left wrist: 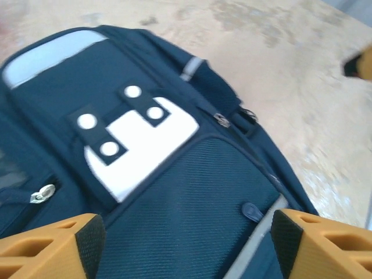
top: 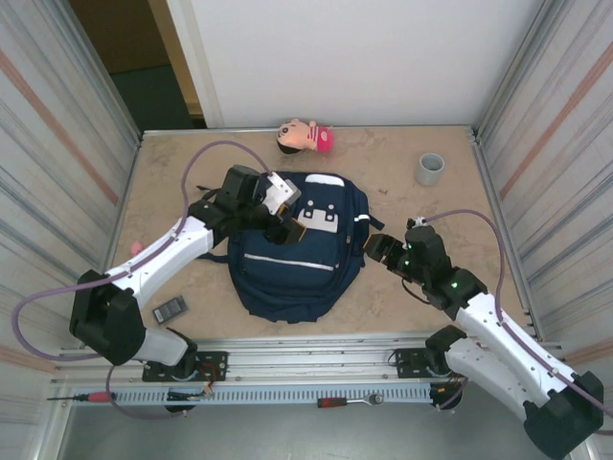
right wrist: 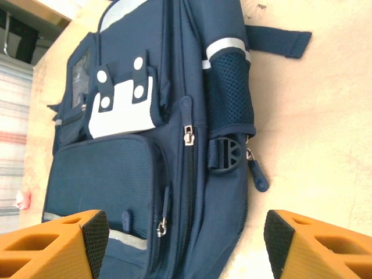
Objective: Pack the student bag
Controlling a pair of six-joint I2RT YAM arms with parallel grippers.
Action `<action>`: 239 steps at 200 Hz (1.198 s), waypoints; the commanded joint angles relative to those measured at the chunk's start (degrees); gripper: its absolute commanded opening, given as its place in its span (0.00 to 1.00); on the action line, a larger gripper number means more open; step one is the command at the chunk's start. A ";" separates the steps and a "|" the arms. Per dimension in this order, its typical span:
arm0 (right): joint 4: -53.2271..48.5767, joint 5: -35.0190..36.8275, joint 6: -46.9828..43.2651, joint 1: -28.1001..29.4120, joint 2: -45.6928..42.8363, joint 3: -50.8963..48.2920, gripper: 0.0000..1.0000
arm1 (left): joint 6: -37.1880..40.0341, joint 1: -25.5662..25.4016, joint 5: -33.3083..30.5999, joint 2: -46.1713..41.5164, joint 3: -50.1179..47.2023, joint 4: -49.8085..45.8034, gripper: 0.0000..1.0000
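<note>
1. Two sets of jaws stand wide, released - nothing held.
2. Navy student bag (top: 297, 264) lies flat, mid-frame in top view.
3. L gripper (top: 281, 228) over bag's upper left; R gripper (top: 376, 249) just beside its right edge.

The bag (top: 297, 259) lies in the middle of the table (top: 402, 206). Behind it, at the far edge, lies a doll (top: 305, 136). A cup (top: 431, 169) stands at the far right. A device (top: 170, 309) lies at the front left of the bag. The left end effector (top: 283, 222) is over the bag's far left part, and the right end effector (top: 376, 247) is just beside its right side.
</note>
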 commanded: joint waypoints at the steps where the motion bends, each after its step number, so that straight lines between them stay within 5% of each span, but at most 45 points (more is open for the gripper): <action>1: -3.05 -5.53 -4.28 -1.87 -0.70 1.36 0.72 | 16.65 -3.61 8.80 1.31 0.29 -9.15 0.78; 19: -1.18 -8.08 -5.16 -2.29 -0.47 1.96 0.72 | 28.48 -8.52 4.66 2.74 0.31 -17.27 0.81; 46: 1.40 -11.44 -6.86 -2.64 1.99 2.54 0.72 | 34.44 -11.63 -2.93 3.84 -1.46 -19.74 0.83; 85: 5.48 -13.61 -6.49 -2.29 3.95 1.21 0.72 | 36.46 -15.20 -15.87 2.16 -7.04 -8.63 0.84; 173: 9.55 -14.05 -6.17 -2.11 5.34 -0.52 0.72 | 36.96 -15.47 -19.03 4.78 -7.44 -1.26 0.76; 212: 9.93 -14.27 -7.29 -0.95 8.48 1.29 0.72 | 36.57 -15.44 -19.69 4.99 -7.77 -0.77 0.48; 239: 10.18 -11.54 -11.10 -0.18 9.50 2.03 0.71 | 33.19 -14.16 -14.93 1.19 -8.32 -0.47 0.11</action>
